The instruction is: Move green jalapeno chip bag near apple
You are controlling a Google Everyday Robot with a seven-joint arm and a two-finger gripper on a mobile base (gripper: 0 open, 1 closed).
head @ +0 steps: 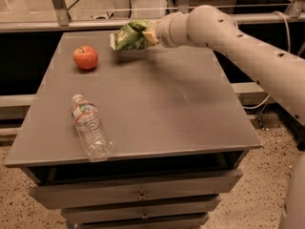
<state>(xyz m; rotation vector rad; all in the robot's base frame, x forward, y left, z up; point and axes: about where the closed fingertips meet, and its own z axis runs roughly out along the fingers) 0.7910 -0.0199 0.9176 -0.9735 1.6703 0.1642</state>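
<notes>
Crinkly glossy foil bag (129, 36) in jaws over far tabletop (181, 109); tabletop matt, perhaps laminate; bottle (90, 128) clear plastic.

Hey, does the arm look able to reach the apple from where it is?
Probably yes. The gripper, holding the chip bag, hovers near the apple; only bare table lies between, and the bottle lies well off that path.

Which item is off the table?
The crinkly green foil chip bag, in the claw over the table's far side; red apple and clear plastic bottle rest on it.
</notes>
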